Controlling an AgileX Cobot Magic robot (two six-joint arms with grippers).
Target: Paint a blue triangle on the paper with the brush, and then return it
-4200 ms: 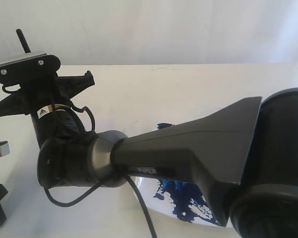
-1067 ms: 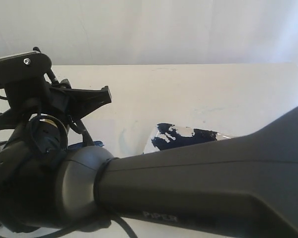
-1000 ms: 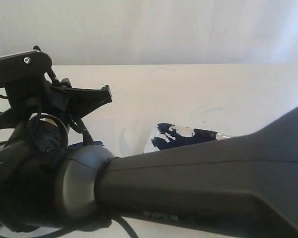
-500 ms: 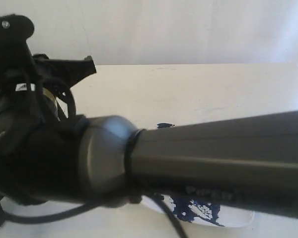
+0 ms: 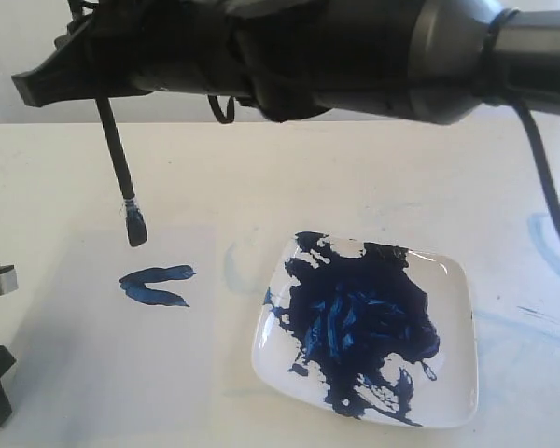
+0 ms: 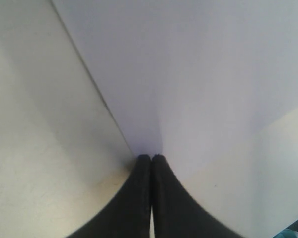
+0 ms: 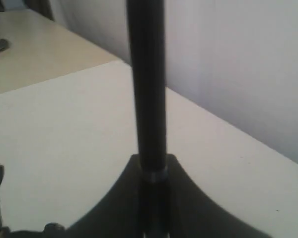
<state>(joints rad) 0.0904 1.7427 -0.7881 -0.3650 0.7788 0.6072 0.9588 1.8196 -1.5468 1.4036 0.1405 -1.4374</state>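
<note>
**Brush up off the sheet, triangle only half there**

The right gripper (image 5: 79, 82) has the brush (image 5: 119, 163) clamped. In the right wrist view the black handle (image 7: 148, 89) is pinched between the fingers and runs straight out from them. The brush hangs nearly upright with its bristles down. The blue-stained tip is clear of the paper (image 5: 103, 373), well off to the left of the plate (image 5: 448, 299) in the exterior view. The arm itself stretches across above the plate.

The blue triangle (image 5: 157, 286) is on the paper, just under the brush tip and a bit closer to the plate. Right now it's only two thick dark-blue strokes that meet at the end away from the plate, open on the plate's side. The plate sits just beside the paper, mostly covered by a big blue paint mass (image 5: 355, 322). A faint light-blue smear (image 5: 231, 271) marks the table between them.

The left gripper (image 6: 151, 158) has its fingers pressed tight together with nothing between them. The tips are right at the paper's edge, but I can't tell if they press on it.
</note>
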